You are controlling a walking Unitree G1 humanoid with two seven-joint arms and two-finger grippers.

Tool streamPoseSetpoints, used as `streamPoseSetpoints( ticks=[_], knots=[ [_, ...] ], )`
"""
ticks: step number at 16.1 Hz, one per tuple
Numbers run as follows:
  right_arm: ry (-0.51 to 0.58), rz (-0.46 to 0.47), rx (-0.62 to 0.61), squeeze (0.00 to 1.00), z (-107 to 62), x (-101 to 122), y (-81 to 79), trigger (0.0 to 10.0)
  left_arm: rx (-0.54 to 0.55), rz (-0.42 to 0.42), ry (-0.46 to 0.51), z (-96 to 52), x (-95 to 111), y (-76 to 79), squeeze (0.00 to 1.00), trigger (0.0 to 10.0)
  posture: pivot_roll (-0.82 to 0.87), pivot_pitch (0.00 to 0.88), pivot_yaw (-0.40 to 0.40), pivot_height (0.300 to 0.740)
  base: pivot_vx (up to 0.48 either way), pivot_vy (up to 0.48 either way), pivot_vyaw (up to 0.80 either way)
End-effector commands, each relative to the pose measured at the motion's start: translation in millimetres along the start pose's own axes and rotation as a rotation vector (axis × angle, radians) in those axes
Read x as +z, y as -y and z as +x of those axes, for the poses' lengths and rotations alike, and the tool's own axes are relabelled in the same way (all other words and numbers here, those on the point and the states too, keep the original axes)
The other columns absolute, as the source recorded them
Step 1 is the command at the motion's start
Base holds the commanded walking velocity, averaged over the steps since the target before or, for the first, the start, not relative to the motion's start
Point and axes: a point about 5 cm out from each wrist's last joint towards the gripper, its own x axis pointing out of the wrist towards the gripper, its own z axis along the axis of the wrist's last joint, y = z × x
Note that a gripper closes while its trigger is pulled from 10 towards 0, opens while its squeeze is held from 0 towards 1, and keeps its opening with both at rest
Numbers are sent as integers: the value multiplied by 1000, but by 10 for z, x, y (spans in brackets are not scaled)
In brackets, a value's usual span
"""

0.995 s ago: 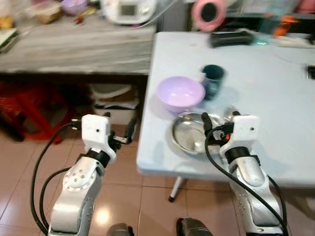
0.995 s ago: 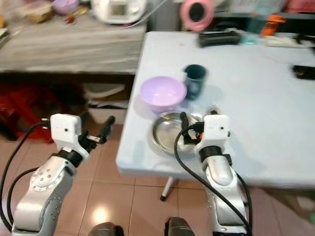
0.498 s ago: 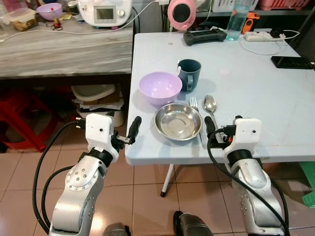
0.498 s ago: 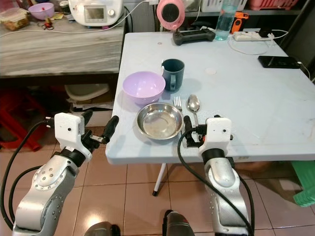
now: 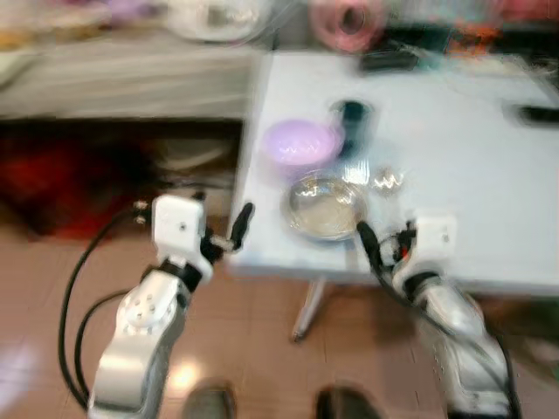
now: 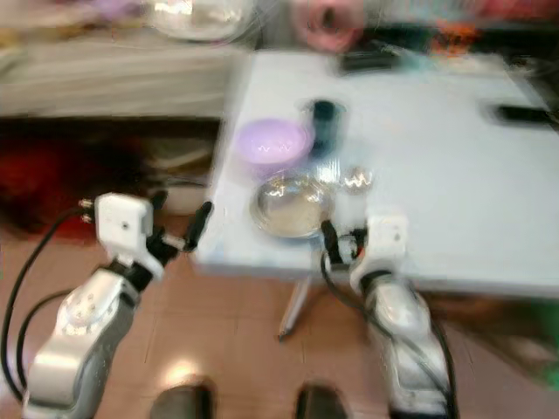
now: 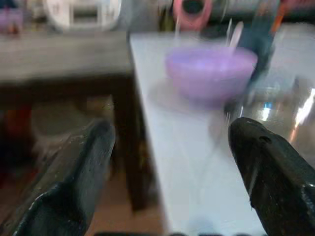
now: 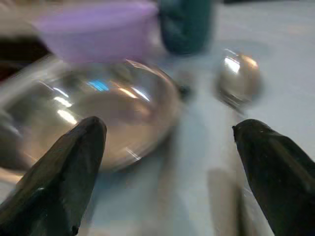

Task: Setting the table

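Observation:
The picture is blurred. On the light blue table [image 5: 463,166] stand a purple bowl [image 5: 301,142], a dark mug [image 5: 352,118] behind it, and a steel plate [image 5: 326,205] near the front edge. A spoon [image 5: 384,181] and a fork [image 5: 356,170] lie right of the plate. My left gripper [image 7: 167,196] is open and empty, held beside the table's left front corner and facing the bowl [image 7: 210,69]. My right gripper [image 8: 167,187] is open and empty at the front edge, facing the plate [image 8: 93,118] and spoon [image 8: 238,78].
A grey counter [image 5: 131,78] with a white appliance [image 5: 218,13] runs along the left. Red stools [image 5: 52,175] sit under it. A pink round object [image 5: 347,19], a black device [image 5: 389,59] and a phone [image 5: 534,112] lie at the table's far side. Tiled floor [image 5: 262,349] lies below.
The whole picture has shifted a little and turned blurry, so the camera is moving. Both grippers stay open and empty near the table's front edge.

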Motion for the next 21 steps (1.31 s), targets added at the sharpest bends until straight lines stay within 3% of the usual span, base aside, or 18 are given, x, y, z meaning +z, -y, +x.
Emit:
streamPoseSetpoints(
  ticks=[1, 4, 18, 19, 20, 21],
  knots=[
    [16, 19, 34, 0, -29, 23, -48, 10000, -13, 17, 22, 42, 68, 17, 0, 10000, -1, 110, 53, 740, 0, 0, 0],
    [69, 5, 12, 0, -2, 127, -7, 10000, -14, 20, 27, 46, 78, 20, 0, 10000, 1, 112, 55, 740, 0, 0, 0],
    [22, -19, 63, 0, 135, 109, 30, 10000, -12, 33, 17, 39, 66, 21, 0, 10000, 8, 128, 59, 740, 0, 0, 0],
    [14, -21, 69, 0, 151, 101, 18, 4745, -12, 34, 17, 41, 67, 21, 0, 10000, 9, 128, 59, 740, 0, 0, 0],
    [5, -20, 82, 0, 166, 94, 2, 1647, -13, 35, 18, 43, 69, 23, 0, 10000, 11, 129, 58, 740, 0, 0, 0],
    [1, -7, 102, 0, 176, 95, -23, 0, -15, 36, 16, 44, 67, 23, 0, 10000, 13, 128, 57, 740, 0, 0, 0]
  ],
)
